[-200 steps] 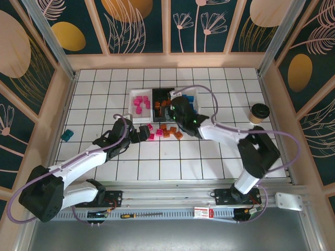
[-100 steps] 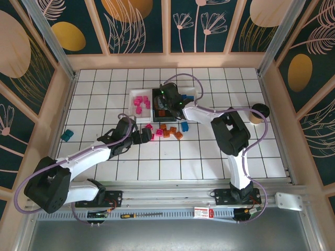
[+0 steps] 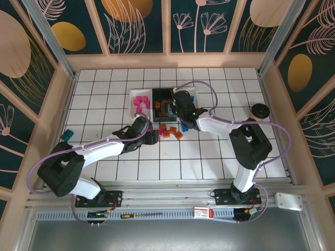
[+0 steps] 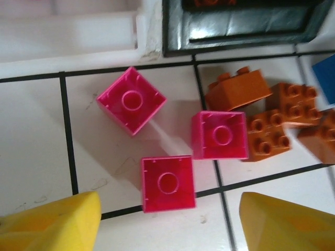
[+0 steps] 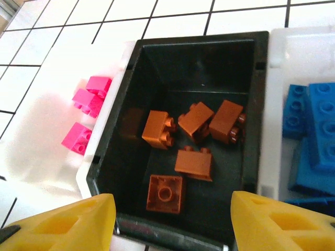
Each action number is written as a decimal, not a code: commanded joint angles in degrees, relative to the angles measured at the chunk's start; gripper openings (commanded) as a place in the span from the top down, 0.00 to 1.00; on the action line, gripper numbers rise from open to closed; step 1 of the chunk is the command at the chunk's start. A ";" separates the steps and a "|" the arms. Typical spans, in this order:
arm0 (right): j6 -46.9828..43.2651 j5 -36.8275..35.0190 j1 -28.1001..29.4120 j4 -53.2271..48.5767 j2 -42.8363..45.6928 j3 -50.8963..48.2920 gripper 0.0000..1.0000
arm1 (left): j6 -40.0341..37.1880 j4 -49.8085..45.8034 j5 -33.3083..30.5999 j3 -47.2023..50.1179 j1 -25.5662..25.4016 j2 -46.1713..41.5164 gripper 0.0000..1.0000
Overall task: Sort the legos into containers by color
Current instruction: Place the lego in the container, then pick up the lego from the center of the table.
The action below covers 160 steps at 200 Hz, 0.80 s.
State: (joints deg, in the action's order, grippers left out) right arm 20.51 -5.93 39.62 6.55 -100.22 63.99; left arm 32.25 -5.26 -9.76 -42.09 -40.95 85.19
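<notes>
We're hovering the left gripper (image 4: 167,225), jaws spread wide, over three loose pink legos (image 4: 168,183) near the white tray (image 4: 73,31). We're aiming to center on the nearest so the neighbours aren't getting bumped. The right gripper (image 5: 170,227), also spread and empty, is hanging above the black tray (image 5: 107,151).

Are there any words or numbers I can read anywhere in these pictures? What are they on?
No text can be read here.
Red and white sticker, near edge in the top view: too small to read.
Pink bricks and orange bricks: no letters visible.
</notes>
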 commanded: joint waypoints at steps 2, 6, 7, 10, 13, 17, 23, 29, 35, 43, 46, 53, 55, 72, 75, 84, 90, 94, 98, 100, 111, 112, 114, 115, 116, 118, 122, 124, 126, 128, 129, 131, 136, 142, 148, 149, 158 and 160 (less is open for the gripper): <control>1.98 -0.87 -0.23 3.49 4.27 -3.98 0.40 | -1.84 -2.75 -6.37 -2.24 -0.83 3.94 0.35; 2.07 -0.88 -0.20 3.54 4.82 -4.45 0.40 | -1.84 -2.62 -6.84 -2.45 -0.86 4.51 0.37; 2.07 -0.90 -0.22 3.55 4.97 -4.51 0.40 | -1.88 -2.59 -6.98 -2.51 -0.87 4.66 0.37; 2.12 -1.00 -0.19 3.56 5.36 -4.88 0.40 | -1.92 -2.53 -7.26 -2.52 -0.96 5.05 0.38; 2.17 -1.12 -0.23 3.56 5.76 -5.26 0.40 | -1.93 -2.36 -7.50 -2.67 -0.91 5.38 0.39; 2.19 -1.18 -0.24 3.65 6.19 -5.59 0.40 | -1.97 -2.16 -7.73 -2.77 -0.90 5.81 0.40; 2.24 -1.35 -0.22 3.65 6.91 -6.05 0.40 | -2.09 -1.73 -7.87 -2.82 -0.95 6.40 0.41; 2.36 -1.44 -0.24 3.74 7.50 -6.51 0.40 | -2.25 -1.25 -7.79 -2.89 -0.93 7.00 0.41; 2.34 -1.53 -0.24 3.88 8.13 -6.89 0.39 | -2.35 -0.85 -7.53 -3.02 -1.02 7.52 0.41; 2.34 -1.58 -0.28 4.07 8.90 -7.33 0.40 | -2.53 -0.28 -6.99 -3.21 -1.02 8.23 0.41; 2.34 -1.62 -0.25 4.17 9.17 -7.54 0.39 | -2.54 -0.06 -6.80 -3.26 -1.12 8.50 0.41; 2.45 -1.71 -0.24 4.09 9.64 -7.69 0.39 | -2.63 0.44 -6.43 -3.48 -1.15 9.08 0.41; 2.41 -1.78 -0.24 4.11 9.79 -7.73 0.39 | -2.63 0.56 -6.29 -3.50 -1.17 9.35 0.41; 2.39 -1.96 -0.28 4.15 10.71 -8.14 0.39 | -2.72 1.52 -5.29 -3.83 -1.26 10.79 0.41; 2.35 -1.97 -0.38 4.23 10.81 -8.09 0.39 | -2.72 1.68 -5.12 -3.87 -1.29 11.01 0.41; 2.34 -2.28 -0.33 4.26 11.17 -8.41 0.39 | -2.64 2.19 -4.56 -3.84 -1.37 11.50 0.42; 2.34 -2.28 -0.33 4.26 11.28 -8.52 0.39 | -2.63 2.50 -4.33 -3.78 -1.34 11.81 0.43; 2.29 -2.37 -0.39 4.20 11.35 -8.69 0.39 | -2.63 2.73 -4.18 -3.71 -1.41 11.90 0.44; 2.25 -2.60 -0.33 4.16 11.44 -8.75 0.39 | -2.55 2.93 -4.13 -3.62 -1.34 11.96 0.44; 2.27 -2.66 -0.40 4.17 11.50 -8.80 0.39 | -2.54 3.03 -4.17 -3.55 -1.37 12.03 0.45; 2.32 -2.68 -0.42 4.33 11.64 -9.05 0.39 | -2.43 3.31 -4.38 -3.53 -1.47 12.35 0.49; 2.29 -2.68 -0.46 4.34 11.64 -9.14 0.39 | -2.35 3.32 -4.38 -3.53 -1.44 12.41 0.49; 2.28 -2.70 -0.47 4.35 11.65 -9.16 0.39 | -2.30 3.32 -4.46 -3.53 -1.40 12.45 0.50; 2.31 -2.69 -0.44 4.35 11.64 -9.15 0.39 | -2.29 3.37 -4.42 -3.49 -1.41 12.54 0.50; 2.28 -2.68 -0.43 4.35 11.68 -9.19 0.39 | -2.28 3.39 -4.45 -3.51 -1.41 12.59 0.51; 2.30 -2.68 -0.42 4.35 11.69 -9.22 0.39 | -2.24 3.41 -4.52 -3.52 -1.48 12.62 0.51; 2.34 -2.68 -0.42 4.41 11.68 -9.33 0.39 | -2.19 3.48 -4.53 -3.54 -1.48 12.63 0.53; 2.34 -2.72 -0.42 4.43 11.64 -9.32 0.39 | -2.15 3.49 -4.51 -3.53 -1.48 12.63 0.54; 2.34 -2.69 -0.42 4.44 11.66 -9.41 0.39 | -2.11 3.50 -4.49 -3.53 -1.41 12.66 0.55; 2.34 -2.68 -0.42 4.44 11.64 -9.45 0.39 | -2.11 3.50 -4.50 -3.53 -1.46 12.66 0.56; 2.34 -2.68 -0.42 4.48 11.63 -9.52 0.39 | -2.06 3.50 -4.45 -3.53 -1.48 12.65 0.56; 2.34 -2.70 -0.44 4.52 11.70 -9.54 0.39 | -2.03 3.56 -4.45 -3.49 -1.50 12.68 0.57; 2.34 -2.73 -0.42 4.60 11.73 -9.66 0.39 | -1.96 3.59 -4.40 -3.45 -1.47 12.66 0.60; 2.47 -2.76 -0.47 4.69 11.78 -9.76 0.39 | -1.76 3.54 -4.39 -3.36 -1.49 12.64 0.63; 2.47 -2.77 -0.53 4.75 11.79 -9.84 0.39 | -1.45 3.42 -4.47 -3.25 -1.50 12.57 0.65; 2.45 -2.77 -0.52 4.73 11.84 -9.84 0.39 | -1.38 3.41 -4.48 -3.21 -1.50 12.60 0.66; 2.34 -2.77 -0.50 4.70 11.83 -9.94 0.39 | -0.84 3.40 -4.72 -2.56 -1.47 11.73 0.69; 2.36 -2.85 -0.50 4.68 11.88 -9.96 0.39 | -0.76 3.41 -4.74 -2.41 -1.49 11.38 0.70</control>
State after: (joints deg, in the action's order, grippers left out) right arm 21.85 -7.49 39.42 9.30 -90.15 54.87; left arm 30.52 -0.05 -14.00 -45.47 -42.35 96.23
